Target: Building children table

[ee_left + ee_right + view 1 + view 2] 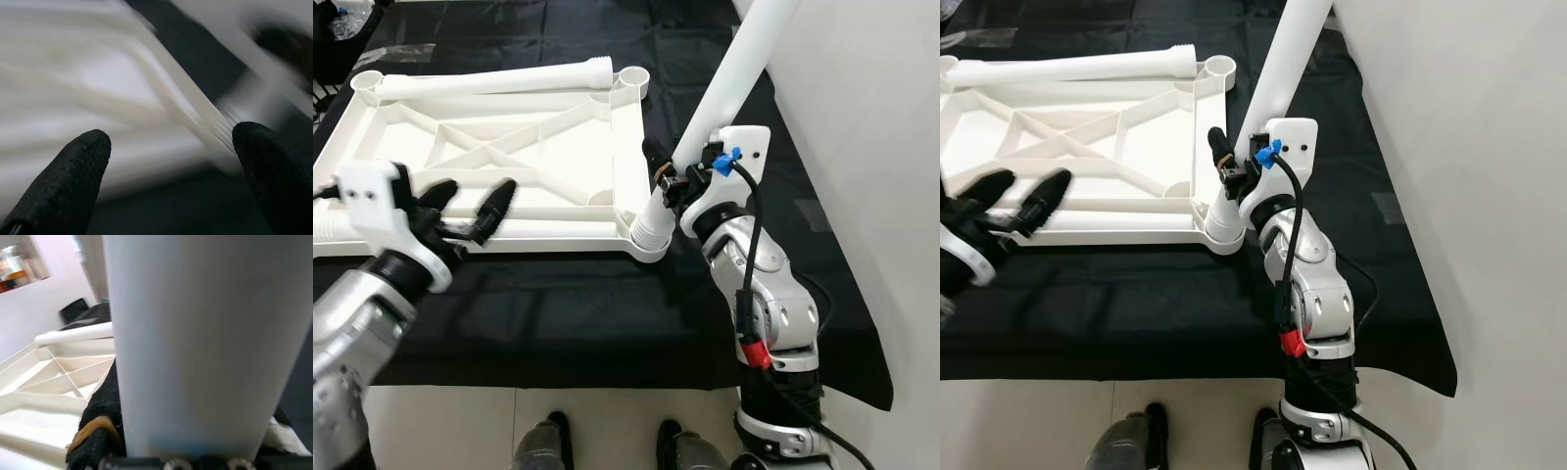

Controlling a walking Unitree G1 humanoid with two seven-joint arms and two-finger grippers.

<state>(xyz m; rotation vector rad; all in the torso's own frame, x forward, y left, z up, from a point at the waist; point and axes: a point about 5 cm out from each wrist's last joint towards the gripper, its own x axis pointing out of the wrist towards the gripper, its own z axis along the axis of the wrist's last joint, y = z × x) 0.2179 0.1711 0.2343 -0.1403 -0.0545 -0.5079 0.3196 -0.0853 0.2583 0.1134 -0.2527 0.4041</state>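
Left eye view: the right hand [668,168] grips a white table leg [720,103] standing tilted in the upturned tabletop [489,157]'s near corner socket; the left hand [470,208], fingers wide, hovers over its near edge.

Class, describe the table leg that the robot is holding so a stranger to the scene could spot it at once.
Find the upside-down white tabletop lying on the black cloth. At its near right corner socket, a long white tube, the held leg, rises at a slant, gripped low down by the right gripper. Unlike the spare leg lying flat along the far edge, it stands up.
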